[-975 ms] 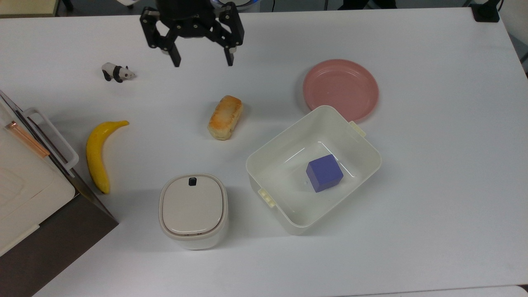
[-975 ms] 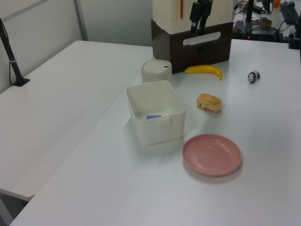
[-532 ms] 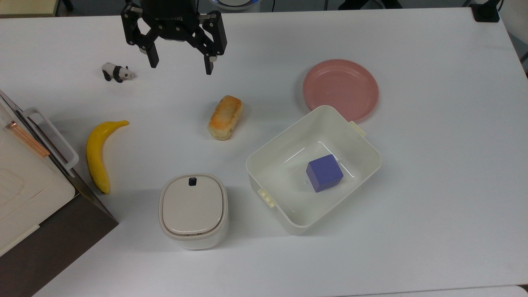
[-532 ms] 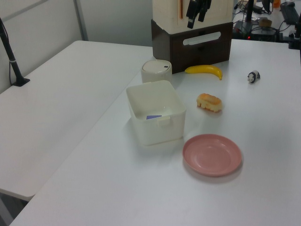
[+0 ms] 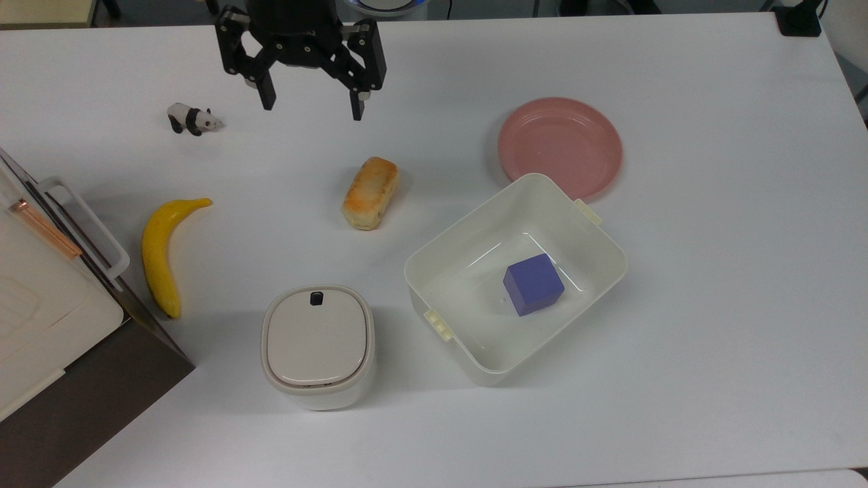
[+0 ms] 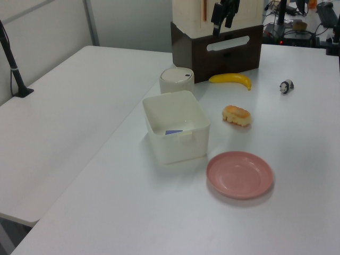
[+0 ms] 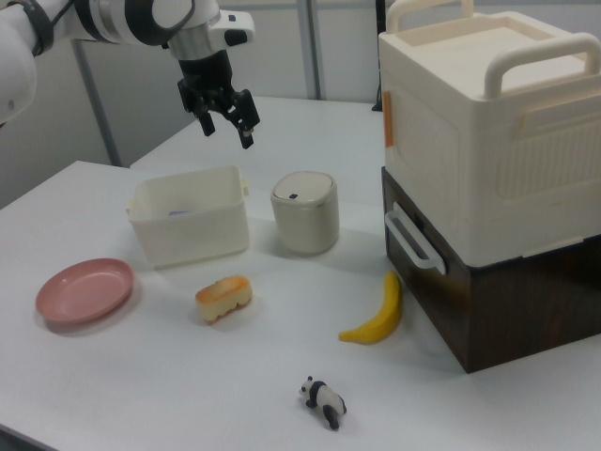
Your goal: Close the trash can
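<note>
- The black two-finger end effector (image 5: 310,111) is hanging above the white desk (image 5: 712,271) with its fingers spread apart, gripping nothing.
- The small cream-white rounded-square plastic trash can (image 5: 318,347) is standing on the desk with its beige lid lying flat and shut, the black button (image 5: 316,297) showing at the lid's edge.
- The trash can is sitting just beside the larger white rectangular tub (image 5: 434,268), which is holding a blue cube (image 5: 534,284).
- The end effector is staying well apart from the trash can; in the top view, a bread roll (image 5: 370,192) is lying between them.
</note>
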